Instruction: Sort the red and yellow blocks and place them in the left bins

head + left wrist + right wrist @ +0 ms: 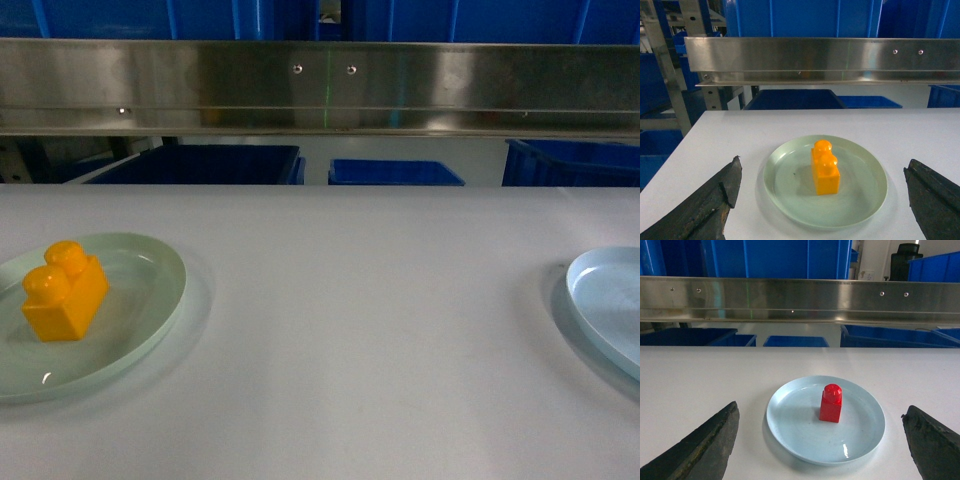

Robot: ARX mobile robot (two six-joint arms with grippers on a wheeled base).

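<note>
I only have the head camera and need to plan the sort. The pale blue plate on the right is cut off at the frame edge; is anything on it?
Observer: Yes. The right wrist view shows a small red plastic block with one round stud standing upright near the middle of the pale blue round plate.
Operator: Where are the hands? I see neither.
Observer: The right hand is open, its fingers spread either side of that plate.
Operator: And the left?
Observer: The left hand is open too, facing the pale green round plate holding the orange-yellow two-stud plastic brick.
</note>
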